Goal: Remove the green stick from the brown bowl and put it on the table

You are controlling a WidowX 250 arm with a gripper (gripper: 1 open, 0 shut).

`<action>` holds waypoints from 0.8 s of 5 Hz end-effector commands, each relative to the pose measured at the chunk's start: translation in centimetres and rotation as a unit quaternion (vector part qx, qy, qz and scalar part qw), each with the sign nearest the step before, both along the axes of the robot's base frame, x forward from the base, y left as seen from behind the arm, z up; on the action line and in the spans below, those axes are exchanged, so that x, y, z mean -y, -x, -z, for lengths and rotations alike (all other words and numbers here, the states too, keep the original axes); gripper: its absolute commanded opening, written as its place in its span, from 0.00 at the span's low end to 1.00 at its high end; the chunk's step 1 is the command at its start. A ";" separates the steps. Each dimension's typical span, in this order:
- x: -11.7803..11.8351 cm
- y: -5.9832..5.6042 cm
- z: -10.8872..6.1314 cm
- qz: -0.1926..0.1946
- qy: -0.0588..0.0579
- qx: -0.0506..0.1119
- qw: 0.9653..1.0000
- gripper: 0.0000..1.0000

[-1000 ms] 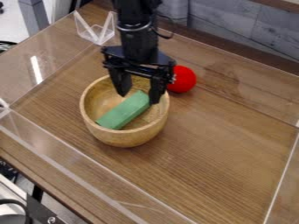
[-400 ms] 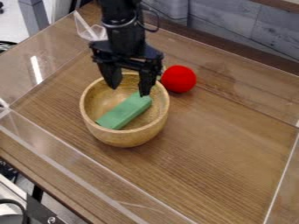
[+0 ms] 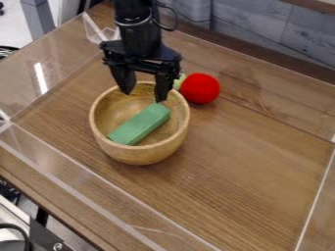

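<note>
The black robot arm is cut off by the top edge, only its lower links showing above the black pincer [image 3: 143, 90]. The pincer's fingers cover part of the far rim of the round light-brown wooden bowl [image 3: 137, 143]. The red ball [image 3: 201, 88] sits clear to the right of the fingers. The dark wood-grain table [image 3: 242, 162] runs out of frame at right and bottom. Clutter at lower left is too dark to identify.

One raised camera looks obliquely down, fairly near, across the table [image 3: 249, 186].
</note>
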State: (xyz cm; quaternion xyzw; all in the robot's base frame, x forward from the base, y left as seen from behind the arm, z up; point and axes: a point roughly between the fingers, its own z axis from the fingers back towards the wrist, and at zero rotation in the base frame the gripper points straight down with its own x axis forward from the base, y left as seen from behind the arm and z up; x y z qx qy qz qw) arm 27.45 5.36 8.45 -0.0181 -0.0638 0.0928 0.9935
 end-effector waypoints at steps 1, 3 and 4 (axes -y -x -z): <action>0.4 -0.3 -0.3 0.010 -0.006 0.014 1.000 1.00; 0.5 -0.4 0.5 -0.006 -0.010 0.009 1.000 1.00; 0.5 0.6 1.2 0.024 -0.015 0.003 1.000 1.00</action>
